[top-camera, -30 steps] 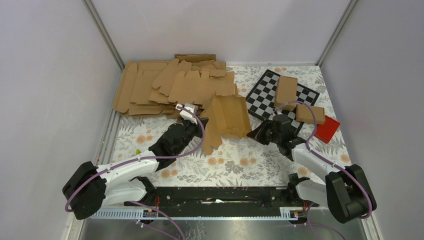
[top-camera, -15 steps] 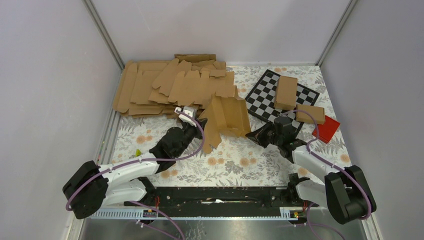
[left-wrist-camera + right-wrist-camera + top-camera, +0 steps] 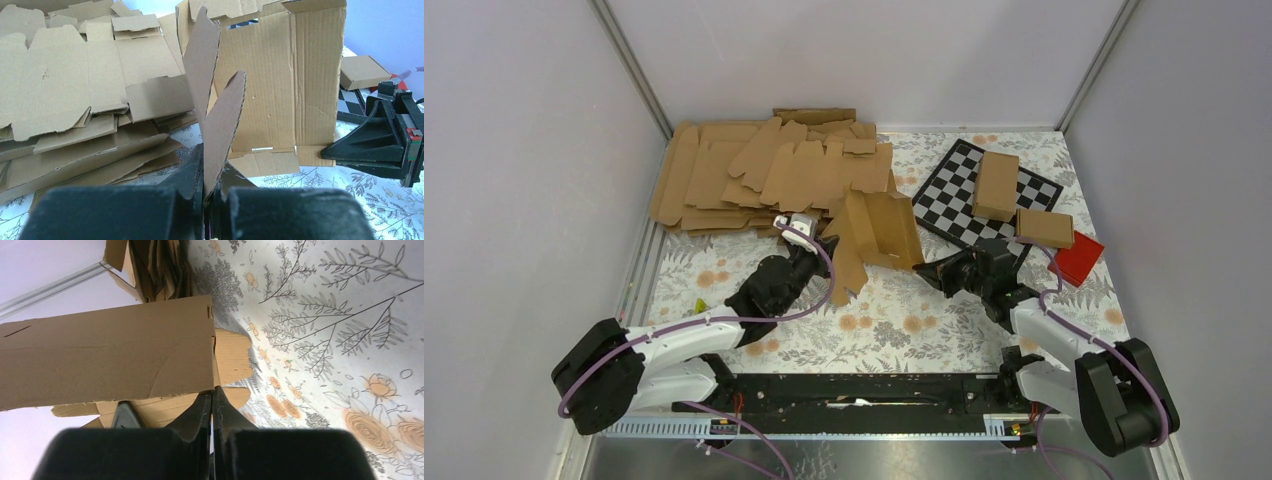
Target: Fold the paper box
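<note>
While half-formed, the paper box (image 3: pixel 884 230), left jaws and right jaws each tight on an edge.

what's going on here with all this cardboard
Two robot arms are folding a paper box mid-table. The left gripper pinches one flap; the right gripper is shut on its other edge. It is half formed and open. Flat blanks are piled behind, and two closed boxes sit on a checkerboard.

A heap of flat cardboard blanks (image 3: pixel 764 170) lies far left on the floral cloth (image 3: pixel 904 320). One closed carton (image 3: pixel 996 185) rests on the checkerboard (image 3: pixel 954 185). A second carton (image 3: pixel 1044 228) at its edge seemingly touches a red block (image 3: pixel 1079 258).
</note>
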